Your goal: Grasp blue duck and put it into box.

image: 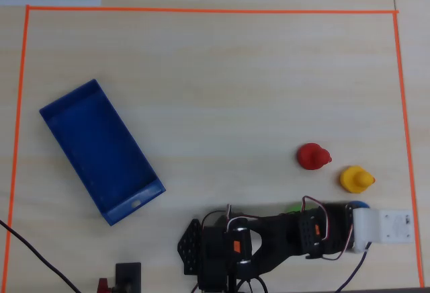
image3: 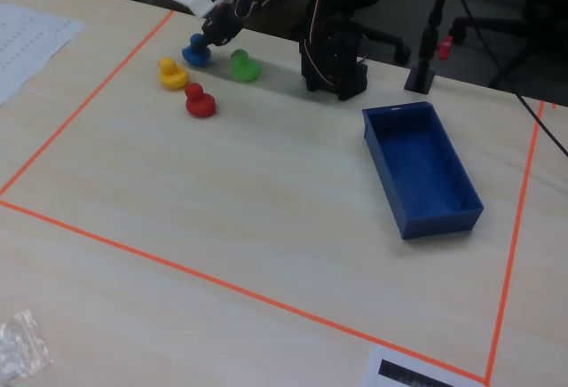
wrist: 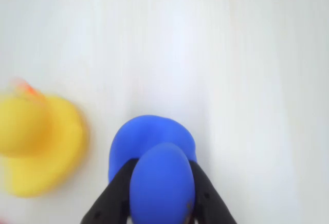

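I see the tool (wrist: 160, 211) with both fingers pinching the blue duck (wrist: 154, 157) on the counter (image3: 266, 227), just beside the yellow duck (wrist: 38, 144), well apart from the box (image3: 422, 169).

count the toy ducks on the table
4. In the fixed view: the yellow duck farthest left, the red duck nearest the camera, the green duck on the right, and the blue duck at the gripper.

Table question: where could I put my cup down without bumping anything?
Free: the wide bare wood between the box and the red duck, toward the near tape line. Crowded: the far corner, where four ducks cluster and the gripper straddles the blue duck.
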Robot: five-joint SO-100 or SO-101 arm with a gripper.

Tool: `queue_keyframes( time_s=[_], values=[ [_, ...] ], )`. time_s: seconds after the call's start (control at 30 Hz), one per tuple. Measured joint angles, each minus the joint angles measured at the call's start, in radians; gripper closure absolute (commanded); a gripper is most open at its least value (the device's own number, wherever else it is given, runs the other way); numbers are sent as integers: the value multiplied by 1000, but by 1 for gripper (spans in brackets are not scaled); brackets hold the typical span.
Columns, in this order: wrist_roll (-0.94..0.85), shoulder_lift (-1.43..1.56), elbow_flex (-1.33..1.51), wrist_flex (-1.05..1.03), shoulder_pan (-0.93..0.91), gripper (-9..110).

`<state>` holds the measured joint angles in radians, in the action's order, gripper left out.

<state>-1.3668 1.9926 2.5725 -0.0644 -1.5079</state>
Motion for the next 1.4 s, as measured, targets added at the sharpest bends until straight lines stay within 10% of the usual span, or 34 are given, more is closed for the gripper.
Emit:
queue_keyframes(
  time_s=[0.63,0.97,1.13,1.4],
  values=[
    [848,272,-638,-1201,1508,101],
    [1012,-167,-923,-1175,2250,101],
    [999,-316,-936,-1068,2372,100],
    [960,-485,-910,-874,2336,67]
  ],
)
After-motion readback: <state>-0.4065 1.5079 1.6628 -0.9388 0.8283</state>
